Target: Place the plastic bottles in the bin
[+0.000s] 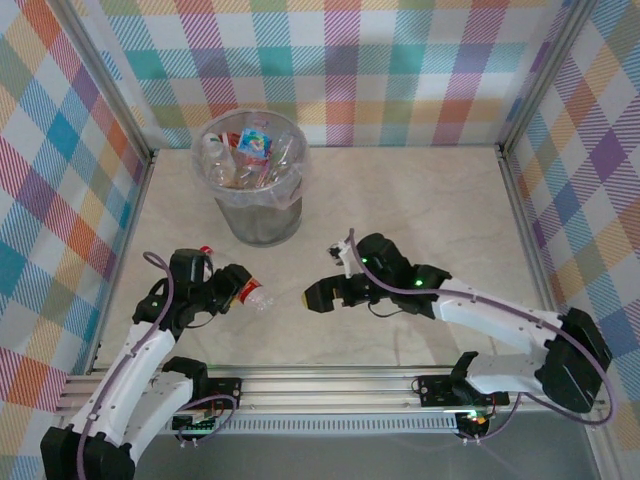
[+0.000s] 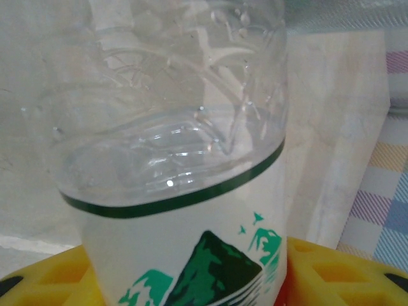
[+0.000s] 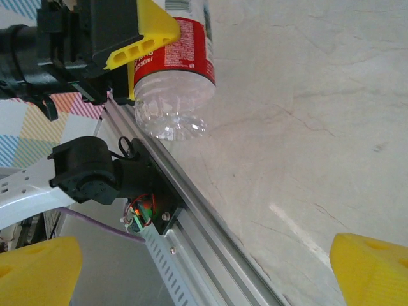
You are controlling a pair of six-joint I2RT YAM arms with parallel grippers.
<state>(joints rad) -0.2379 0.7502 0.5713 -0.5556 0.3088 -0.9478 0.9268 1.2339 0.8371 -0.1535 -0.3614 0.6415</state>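
Left gripper (image 1: 240, 290) clamps clear red-labelled plastic bottle (image 1: 260, 298) near beige marbled table (image 1: 430, 200) front-left edge; right gripper (image 1: 318, 296) open, empty; translucent grey round bin (image 1: 262, 222) at back, left of centre.

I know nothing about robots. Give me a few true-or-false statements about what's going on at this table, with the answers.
1. The left hand grips a bottle. True.
2. The bin is empty. False: several bottles lie inside it.
3. The right hand is open and holds nothing. True.
4. The bin lies tipped on its side. False: it stands upright on the table.
5. The gripped bottle is full of dark drink. False: its clear part looks empty.
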